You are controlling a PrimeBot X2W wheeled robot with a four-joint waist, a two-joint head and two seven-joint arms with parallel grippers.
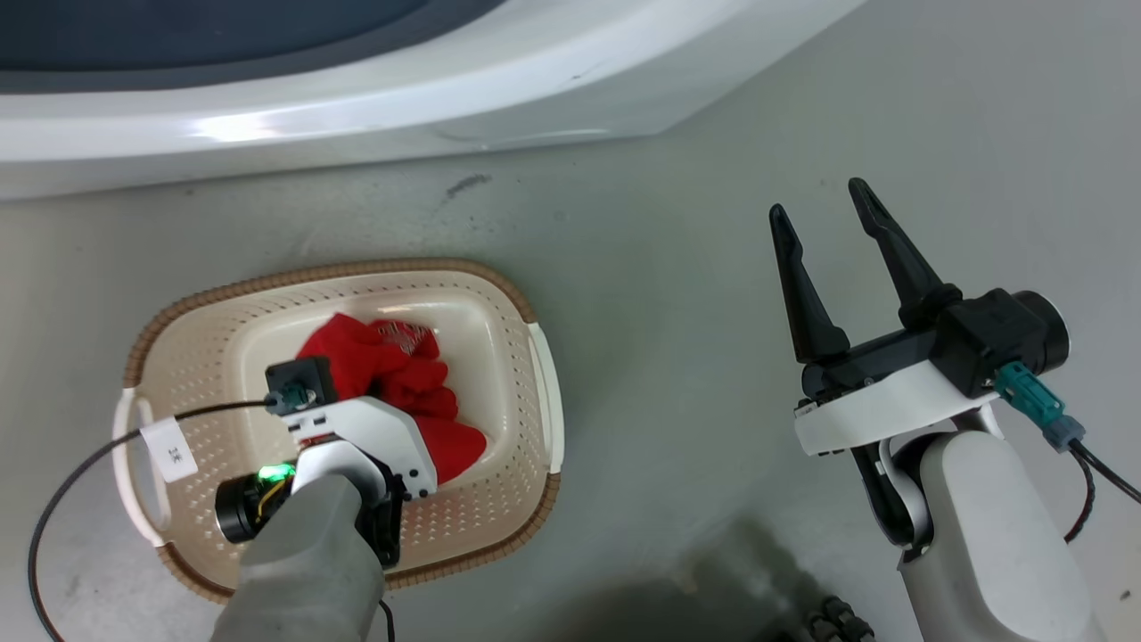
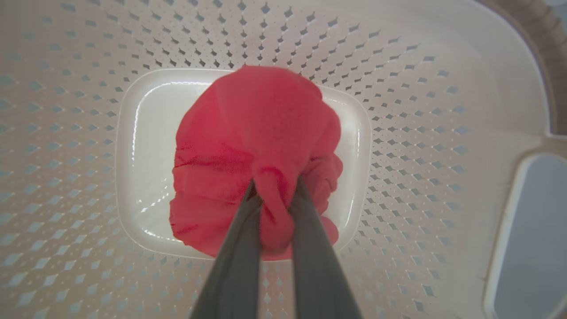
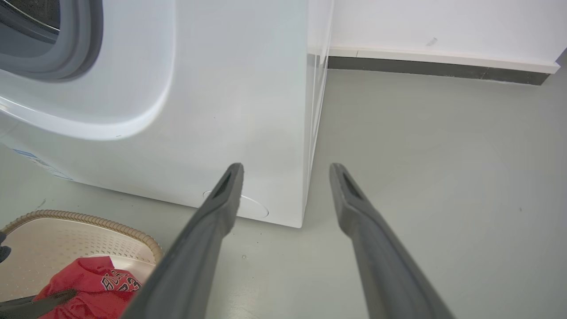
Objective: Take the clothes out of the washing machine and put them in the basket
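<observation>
The red clothes [image 1: 392, 357] lie bunched in the cream basket [image 1: 339, 269] on the floor, a black-and-white print showing on top [image 3: 117, 281]. My left gripper [image 2: 274, 186] points down into the basket and is shut on a fold of the red fabric [image 2: 261, 133], which hangs over the basket's floor [image 2: 146, 133]. In the head view its wrist covers the fingers. To the right, my right gripper [image 1: 820, 201] stands open and empty above bare floor, seen also in its own view [image 3: 285, 168]. The white washing machine [image 1: 357, 98] stands behind the basket, its grey ring [image 3: 84, 48] at the upper left.
Grey floor [image 1: 669, 357] stretches between the basket and my right arm. A black cable with a white tag [image 1: 169, 446] loops over the basket's left handle. The machine's right corner [image 3: 310, 133] and a wall with a dark baseboard [image 3: 434, 66] lie ahead of my right gripper.
</observation>
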